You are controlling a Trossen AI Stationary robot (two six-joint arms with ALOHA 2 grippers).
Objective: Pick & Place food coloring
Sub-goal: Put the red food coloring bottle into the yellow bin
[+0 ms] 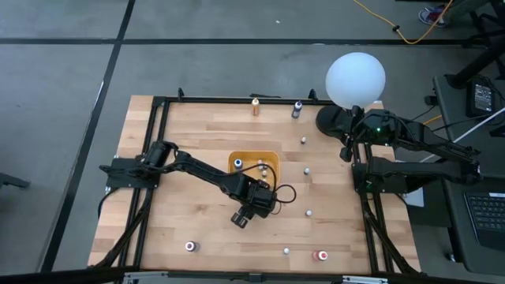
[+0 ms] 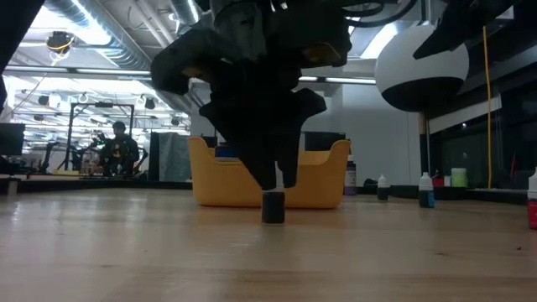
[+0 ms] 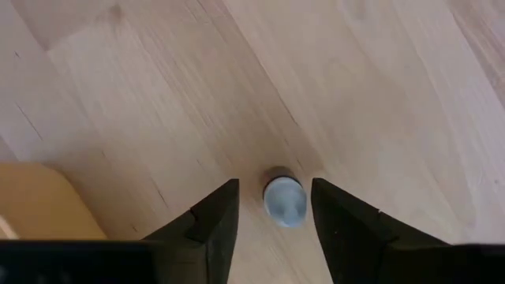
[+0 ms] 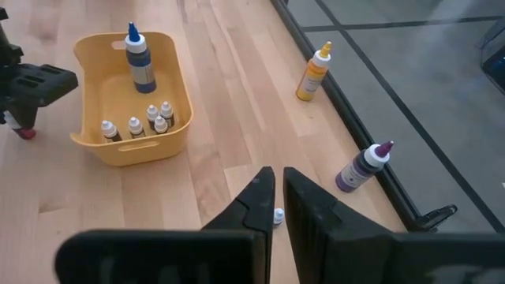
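Wood worktop [image 1: 197,142], left gripper [image 3: 272,209] down over one tiny food coloring bottle [image 3: 284,201].

Going left to right: the left arm reaches in from the left edge to mid-worktop, its fingers [image 3: 217,221] spread apart with that little bottle standing upright between them, not clamped as far as I can see; in the low view it's a dark stub just in front of the yellow tray [image 2: 323,180]. The tray sits at the centre and already holds a blue-capped bottle [image 4: 140,59] plus a few small white ones [image 4: 150,122]. More small bottles are scattered right of the tray and along the near edge, incl. a red one [image 1: 321,255]. An orange bottle [image 4: 313,72] and a purple bottle [image 4: 360,168] stand at the far edge. The right gripper [image 4: 278,197] is parked at the right by the white globe lamp [image 1: 356,78], fingers nearly together, holding nothing.
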